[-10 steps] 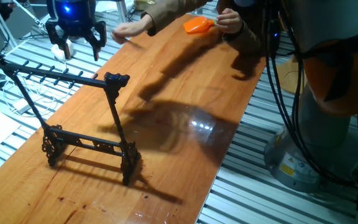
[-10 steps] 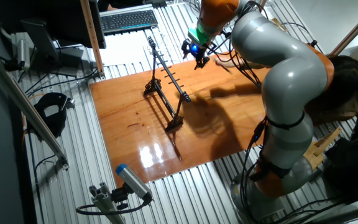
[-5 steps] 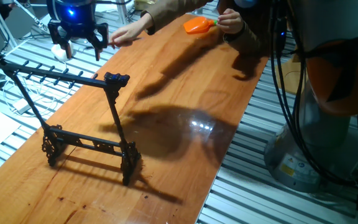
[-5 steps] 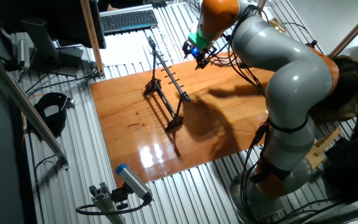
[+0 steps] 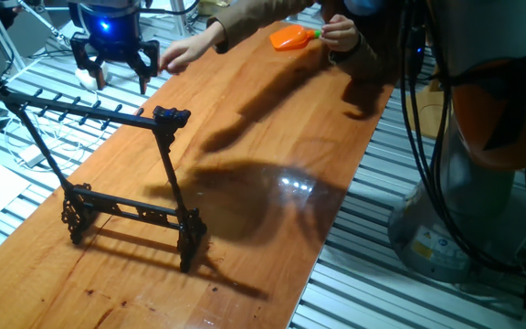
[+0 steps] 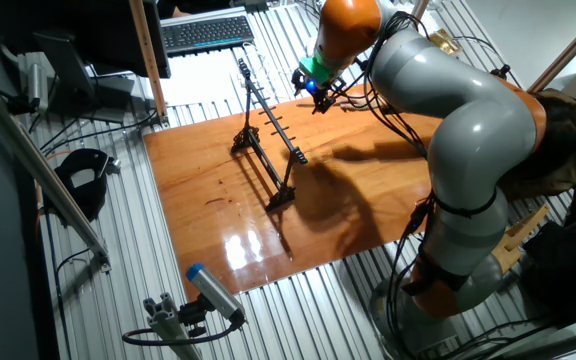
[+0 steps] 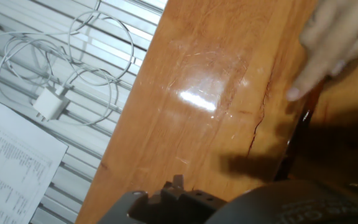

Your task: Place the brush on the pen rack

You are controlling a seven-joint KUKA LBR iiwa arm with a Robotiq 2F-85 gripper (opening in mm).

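Two fingers of the gripper [image 5: 114, 64] stand spread apart with nothing between them, hanging over the long edge of the table [image 5: 272, 137] just past the end of the pen rack [image 5: 167, 160]. That gap suggests the gripper is ready to receive or pick up something slim, not carrying it. A person's hand [image 5: 177, 57] reaches in close beside the gripper, probably to set down or offer the brush there, while the other hand [image 5: 340, 32] holds an orange scoop [image 5: 289, 37] well away at the far edge, out of the working area. From the camera on the hand, the person's fingers [image 7: 331, 43] come in at the upper right, and a dark slim streak [image 7: 296, 140] on the wood below them may be the brush. It is blurred and partly in shadow, so I cannot say for sure, and neither fixed camera shows it clearly. The rack stands upright on its scrolled feet in the middle of the table, its pegged top bar bare, leaving open room for the arm to approach. Off the table edge lie a charger [image 7: 47, 106] with its looped cable and a printed sheet [image 7: 11, 168].
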